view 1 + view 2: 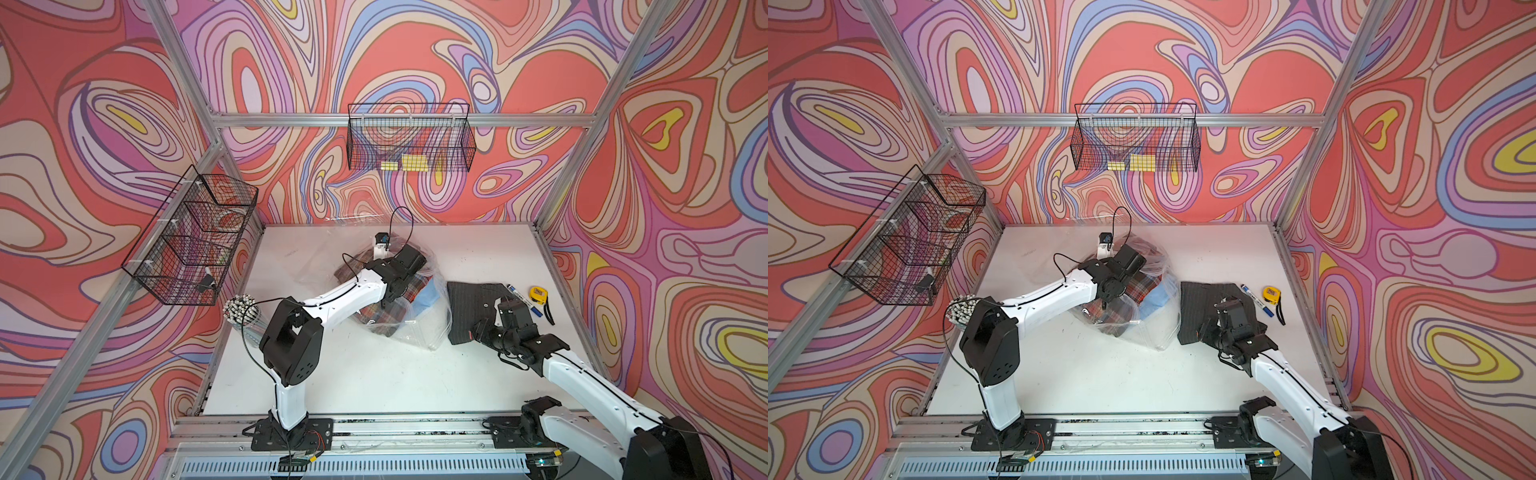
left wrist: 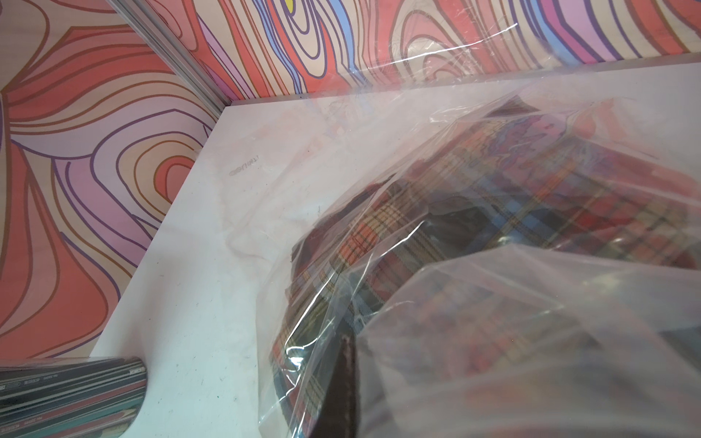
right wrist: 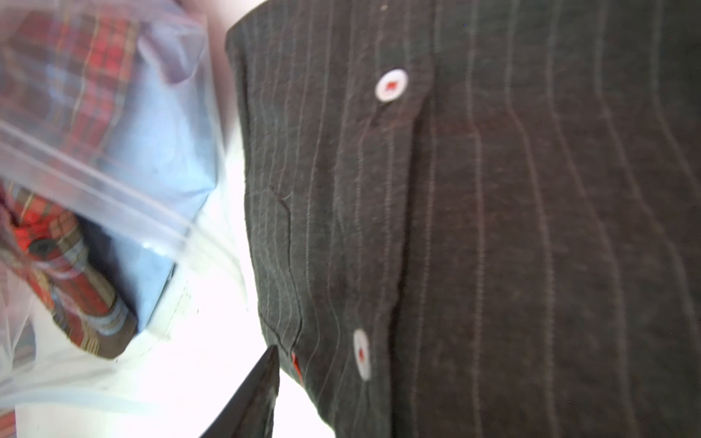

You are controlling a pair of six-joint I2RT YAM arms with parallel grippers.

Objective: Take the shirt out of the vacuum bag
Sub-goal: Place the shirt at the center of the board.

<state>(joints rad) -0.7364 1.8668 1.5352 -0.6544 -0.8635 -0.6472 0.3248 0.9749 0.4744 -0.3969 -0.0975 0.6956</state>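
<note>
Right gripper: jaws appear parted and clasp nothing; one dark finger shows, just beside the shirt's edge (its mate is hidden).
Left gripper: closed, seemingly pinching the bag's film, probably to anchor the bag while cloth is drawn out.
Charcoal pinstriped button shirt: one, lying flat on the white table, outside the bag and just beside it; judged extracted.
Clear crinkly plastic vacuum bag: one, mid-table, its white zip strip on the side towards the shirt.
Bag contents: two cloths, red plaid and pale blue.
Bystanders: one blue marker; one yellow tape measure; two black wire baskets, back wall and side wall.
</note>
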